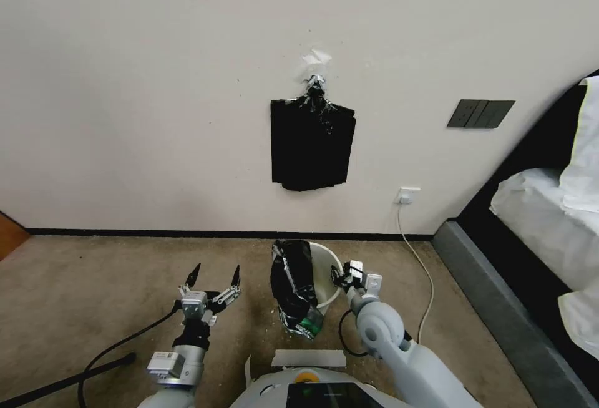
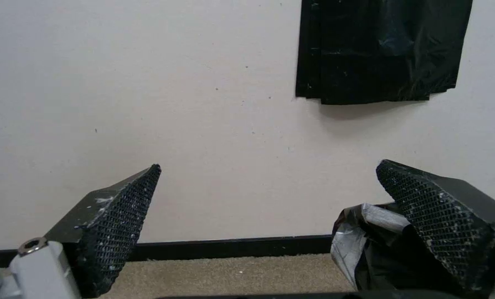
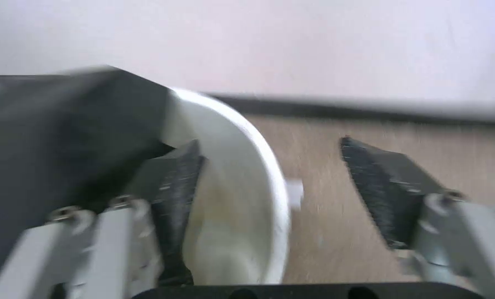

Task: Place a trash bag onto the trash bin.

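The cream-white trash bin (image 1: 326, 269) stands on the carpet close to the wall. A crinkly black trash bag (image 1: 292, 289) hangs over the bin's left side and down its outside. My right gripper (image 1: 342, 276) is open at the bin's right rim. In the right wrist view this gripper (image 3: 267, 145) straddles the bin (image 3: 236, 174), one finger inside the wall and one outside, with the trash bag (image 3: 64, 133) beyond. My left gripper (image 1: 216, 271) is open and holds nothing, left of the bin. The left wrist view shows that gripper (image 2: 270, 166) with the trash bag (image 2: 363, 236) beside one finger.
A flat stack of black bags (image 1: 312, 146) (image 2: 380, 50) hangs on the wall above the bin. A wall socket with a white cable (image 1: 409, 196) is to the right, and a bed (image 1: 543, 227) beyond. A black cable (image 1: 93, 358) lies on the carpet at left.
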You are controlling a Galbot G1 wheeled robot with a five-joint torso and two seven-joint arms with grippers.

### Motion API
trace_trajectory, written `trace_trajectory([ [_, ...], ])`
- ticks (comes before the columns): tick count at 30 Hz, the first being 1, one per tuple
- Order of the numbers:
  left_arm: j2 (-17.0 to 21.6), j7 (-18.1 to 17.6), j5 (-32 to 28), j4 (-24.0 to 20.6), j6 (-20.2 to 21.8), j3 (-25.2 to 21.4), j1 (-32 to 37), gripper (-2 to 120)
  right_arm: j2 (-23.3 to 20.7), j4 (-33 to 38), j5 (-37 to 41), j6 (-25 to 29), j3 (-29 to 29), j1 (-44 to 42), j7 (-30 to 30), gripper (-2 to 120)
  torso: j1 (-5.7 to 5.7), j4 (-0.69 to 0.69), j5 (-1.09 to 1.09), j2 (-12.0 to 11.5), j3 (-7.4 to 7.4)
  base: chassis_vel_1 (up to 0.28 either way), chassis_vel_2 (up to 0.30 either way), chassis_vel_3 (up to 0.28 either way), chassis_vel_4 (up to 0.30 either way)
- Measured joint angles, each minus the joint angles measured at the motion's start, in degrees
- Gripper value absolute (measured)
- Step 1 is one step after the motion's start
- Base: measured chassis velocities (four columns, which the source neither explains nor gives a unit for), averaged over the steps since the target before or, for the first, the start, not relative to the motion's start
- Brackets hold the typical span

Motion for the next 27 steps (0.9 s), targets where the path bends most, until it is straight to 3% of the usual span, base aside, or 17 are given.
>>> trace_trajectory([
  [2,-0.15,-0.03,0.16,0.24,0.18,0.45,-0.32,100,-3.55,3.78,-0.96,-2.99,-1.3,1.66,-4.06,83,0.0,-0.01,0.0,0.0,0.0,0.0,0.0,0.0,0.0],
  [4,-0.34,-0.04,0.54,0.37,0.28,0.71,-0.5,100,-4.83,5.14,-0.82,-4.86,-2.36,3.21,-5.21,86,0.0,0.01,0.0,0.0,0.0,0.0,0.0,0.0,0.0],
  [7,-1.24,-0.31,2.05,0.4,1.3,1.91,-1.1,100,-6.94,8.25,11.65,-10.38,-6.58,11.96,-2.08,99,0.0,0.02,0.0,0.0,0.0,0.0,0.0,0.0,0.0],
  [9,-1.62,-0.41,2.5,0.24,1.75,2.38,-1.46,100,-7.22,8.11,14.17,-10.6,-8.37,14.53,-1.21,99,0.0,0.03,-0.02,0.0,0.0,0.0,0.0,0.0,0.0],
  [12,-2.75,-0.58,3.42,-0.05,2.71,3.64,-2.82,100,-6.73,4.31,20.2,-11.06,-17.6,26.59,0.96,100,0.0,0.02,0.0,0.0,0.0,0.0,0.0,0.0,0.0],
  [13,-2.75,-0.58,3.42,-0.05,2.71,3.64,-2.82,100,-6.73,4.31,20.2,-11.06,-17.6,26.59,0.96,100,0.0,0.02,0.0,0.0,0.0,0.0,0.0,0.0,0.0],
  [15,-3.15,-0.59,3.94,0.41,2.74,4.0,-2.97,100,-5.13,1.8,20.57,-11.06,-23.75,32.41,1.94,100,0.0,0.04,0.0,0.0,0.0,0.0,0.0,0.0,0.0],
  [17,-3.25,-0.6,3.99,0.57,2.71,4.02,-2.9,100,-4.51,0.96,19.83,-11.04,-25.65,33.51,2.26,100,0.0,0.04,-0.02,0.0,0.0,0.0,0.0,0.0,0.0],
  [19,-3.24,-0.61,3.96,0.97,2.41,3.36,-2.68,100,-2.41,-1.88,16.11,-10.99,-31.39,35.47,3.64,100,0.0,0.01,0.0,0.0,0.0,0.0,0.0,0.0,0.0],
  [27,-1.56,-0.55,2.09,1.53,1.68,-0.61,-2.21,100,-0.13,-6.89,9.0,-10.88,-38.46,36.36,7.44,100,0.0,0.01,0.0,0.0,0.0,0.0,0.0,0.0,0.0],
])
